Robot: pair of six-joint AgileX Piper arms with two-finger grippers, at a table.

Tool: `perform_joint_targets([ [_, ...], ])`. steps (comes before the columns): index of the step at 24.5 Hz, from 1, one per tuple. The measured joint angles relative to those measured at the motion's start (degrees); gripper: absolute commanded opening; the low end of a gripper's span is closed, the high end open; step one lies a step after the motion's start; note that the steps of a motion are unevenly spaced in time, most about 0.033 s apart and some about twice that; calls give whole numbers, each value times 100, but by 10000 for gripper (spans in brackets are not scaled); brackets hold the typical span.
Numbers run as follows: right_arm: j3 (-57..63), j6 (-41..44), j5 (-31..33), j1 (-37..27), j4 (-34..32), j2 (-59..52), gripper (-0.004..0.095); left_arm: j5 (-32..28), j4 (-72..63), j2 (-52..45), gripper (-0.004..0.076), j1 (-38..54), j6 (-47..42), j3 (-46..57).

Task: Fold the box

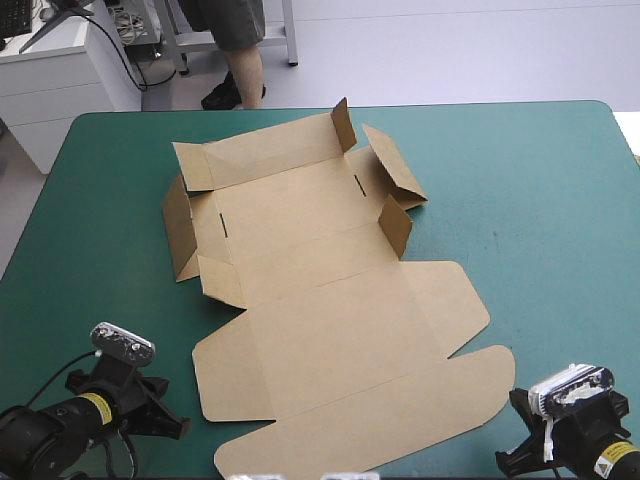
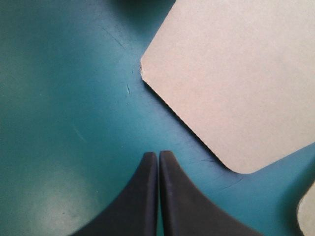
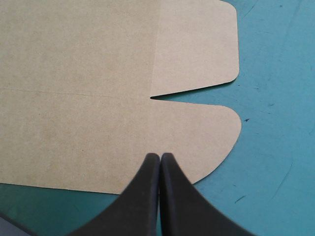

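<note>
The brown box lies as a cut sheet in the middle of the table. Its far part has small flaps partly raised, and the near panels with rounded corners lie flat. My left gripper sits low at the near left, shut and holding nothing. In the left wrist view its tips rest over the cover, just short of a rounded flap. My right gripper is at the near right, also shut. Its tips hang over the near edge of the sheet, beside a slit between two rounded flaps.
Bare teal-green cover stretches to the right of the box, with a narrower strip to its left. Both arms stand close to the table's near edge. A second flap of the sheet shows beside the left gripper.
</note>
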Motion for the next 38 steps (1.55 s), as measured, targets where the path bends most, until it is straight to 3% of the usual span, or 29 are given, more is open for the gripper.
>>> perform_joint_targets([
  [7, 0, -106, 0, 0, 64, 0, -12, 0, 0, 0, -8, 0, 0, 0],
  [9, 0, -124, 0, 0, 64, 0, 48, 0, 0, 0, -8, 0, 0, 0],
  [11, 0, -124, 0, 0, 64, 0, 219, 0, 0, 0, -8, 0, 0, 0],
  [13, 0, -130, 0, 0, 64, 0, 566, 0, 0, 0, -8, 0, 0, 0],
  [16, 0, -129, 0, 0, 64, 0, 719, -6, 0, 0, -8, 0, 0, 0],
  [29, -216, 29, 48, 0, 64, 54, 729, -6, 0, 0, -8, 0, 0, 0],
  [38, -1079, 51, 354, 0, 64, 1481, 729, -6, 0, 0, -8, 0, 0, 0],
])
